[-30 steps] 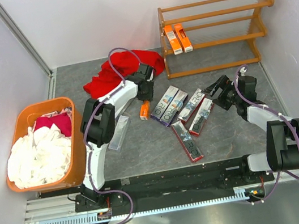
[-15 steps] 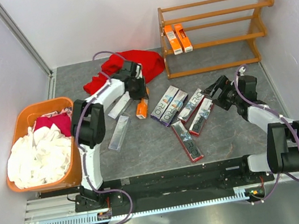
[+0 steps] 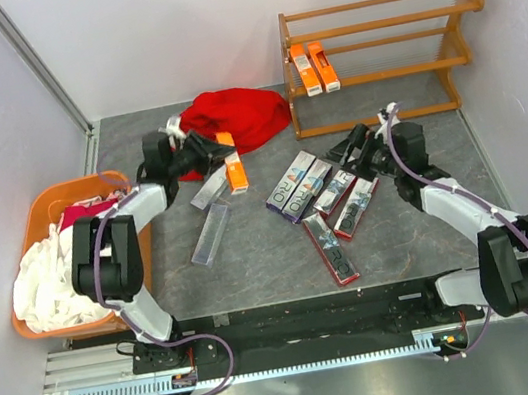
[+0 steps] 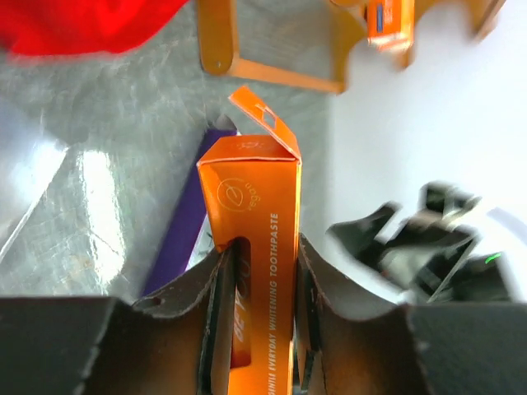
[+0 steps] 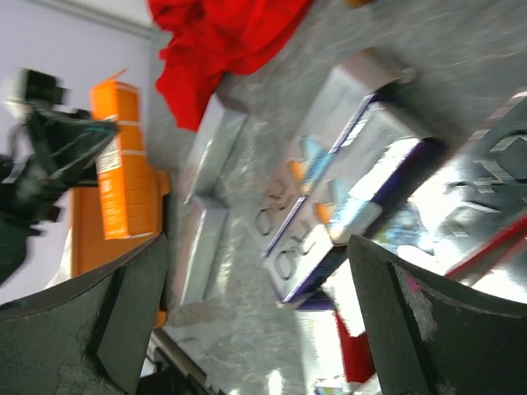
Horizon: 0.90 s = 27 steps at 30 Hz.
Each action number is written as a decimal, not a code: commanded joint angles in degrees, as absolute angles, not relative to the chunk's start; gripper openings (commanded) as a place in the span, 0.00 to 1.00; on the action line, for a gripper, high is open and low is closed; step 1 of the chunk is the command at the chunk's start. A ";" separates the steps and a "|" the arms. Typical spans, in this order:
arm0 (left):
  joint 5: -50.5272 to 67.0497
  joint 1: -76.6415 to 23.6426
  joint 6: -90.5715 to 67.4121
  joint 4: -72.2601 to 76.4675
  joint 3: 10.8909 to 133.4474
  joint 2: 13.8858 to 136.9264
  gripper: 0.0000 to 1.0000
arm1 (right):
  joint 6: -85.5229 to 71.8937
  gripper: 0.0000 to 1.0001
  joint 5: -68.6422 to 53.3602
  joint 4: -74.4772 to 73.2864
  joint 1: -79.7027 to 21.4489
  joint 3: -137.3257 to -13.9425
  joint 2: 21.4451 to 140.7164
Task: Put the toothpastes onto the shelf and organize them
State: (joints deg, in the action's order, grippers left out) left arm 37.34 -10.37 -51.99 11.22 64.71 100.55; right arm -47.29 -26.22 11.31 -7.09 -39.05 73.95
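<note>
My left gripper (image 3: 206,152) is shut on an orange toothpaste box (image 3: 234,171) and holds it above the table in front of the red cloth. The left wrist view shows the box (image 4: 255,239) clamped between both pads, its end flap open. My right gripper (image 3: 350,148) is open and empty, just right of a cluster of silver, purple and red toothpaste boxes (image 3: 308,190). In the right wrist view these boxes (image 5: 354,181) lie between and beyond the spread fingers (image 5: 436,329). Two plain silver-grey boxes (image 3: 209,217) lie left of centre. The wooden shelf (image 3: 381,77) stands at the back right with two orange boxes (image 3: 313,68) on its middle tier.
A red cloth (image 3: 235,116) lies at the back, left of the shelf. An orange basket (image 3: 131,281) full of white and red cloths stands at the left edge. Side walls close in the table on the left and right.
My left arm has swung left and lifted the orange box off the table. My right gripper has moved left toward the cluster of boxes.
</note>
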 commanded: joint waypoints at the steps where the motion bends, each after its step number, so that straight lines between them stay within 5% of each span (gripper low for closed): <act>1: 38.95 -8.70 -79.53 46.71 51.26 97.74 0.30 | -53.07 0.98 -22.25 18.44 -12.91 -40.26 72.60; 11: 22.24 -9.40 -94.21 67.05 34.11 93.96 0.31 | -69.51 0.98 -18.38 45.33 -27.22 -33.05 78.92; 27: 20.48 -10.02 -94.13 67.41 32.96 93.07 0.32 | -78.76 0.92 -21.09 63.20 -37.00 -41.21 95.36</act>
State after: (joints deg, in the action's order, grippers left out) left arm 22.50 -10.04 -89.97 64.90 33.19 94.63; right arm -78.39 -20.05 56.25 -36.34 -36.91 95.11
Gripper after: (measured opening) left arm 0.358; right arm 0.935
